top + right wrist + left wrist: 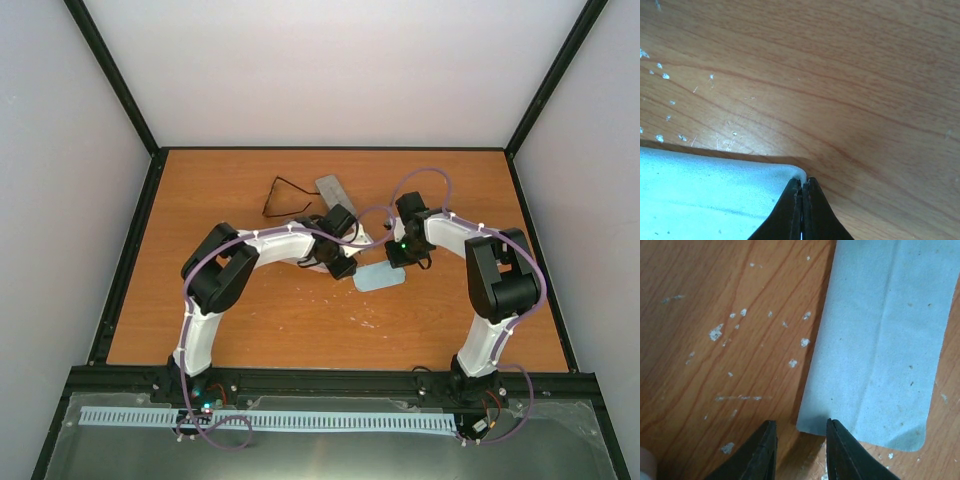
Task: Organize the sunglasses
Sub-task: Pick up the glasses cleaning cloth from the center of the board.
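Sunglasses (285,197) lie on table (250,320), far centre, just beside grey case (330,188), close to left arm. Right gripper (804,184) pinched closed on corner of light-blue cloth (700,195). Left gripper (800,432) narrowly parted, holding nothing, fingertips at another cloth corner.
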Robot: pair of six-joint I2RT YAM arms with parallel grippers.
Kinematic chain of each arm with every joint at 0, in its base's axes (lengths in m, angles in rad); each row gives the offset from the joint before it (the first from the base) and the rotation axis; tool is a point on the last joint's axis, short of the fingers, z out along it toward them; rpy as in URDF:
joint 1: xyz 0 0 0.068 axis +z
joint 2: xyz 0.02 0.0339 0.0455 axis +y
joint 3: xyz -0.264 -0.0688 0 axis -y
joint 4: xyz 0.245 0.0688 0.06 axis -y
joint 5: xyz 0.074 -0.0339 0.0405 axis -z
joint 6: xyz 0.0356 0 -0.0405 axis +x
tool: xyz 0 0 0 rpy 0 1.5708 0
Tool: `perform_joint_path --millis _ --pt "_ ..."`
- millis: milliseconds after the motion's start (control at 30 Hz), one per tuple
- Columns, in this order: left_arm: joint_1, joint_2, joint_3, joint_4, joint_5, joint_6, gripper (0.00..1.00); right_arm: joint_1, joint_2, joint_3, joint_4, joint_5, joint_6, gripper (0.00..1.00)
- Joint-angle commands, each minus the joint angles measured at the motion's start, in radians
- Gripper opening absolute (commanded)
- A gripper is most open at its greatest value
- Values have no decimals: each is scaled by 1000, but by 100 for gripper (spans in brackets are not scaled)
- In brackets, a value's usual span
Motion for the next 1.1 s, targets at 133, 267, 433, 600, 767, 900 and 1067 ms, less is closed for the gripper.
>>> perform_joint_path --millis 133,267,433,600,767,900,1067 --pt "-42 32 3 15 15 -18 29 12 32 -42 -43 -20 16 3" --pt "-49 36 -7 22 12 -19 23 11 29 -46 -43 -20 16 3" --pt "-49 36 -23 31 -18 -7 14 12 24 -53 -45 -21 17 3" --pt "-49 30 -38 37 -39 4 4 11 16 -54 -48 -25 20 3" --pt "-49 12 -34 39 -70 19 1 21 -19 -53 -46 -22 24 3" --pt "-44 -16 -19 26 -83 30 1 35 -44 -31 -55 -18 28 3" --pt "-20 -61 -12 7 -98 40 1 57 -52 -6 -61 -23 39 3"
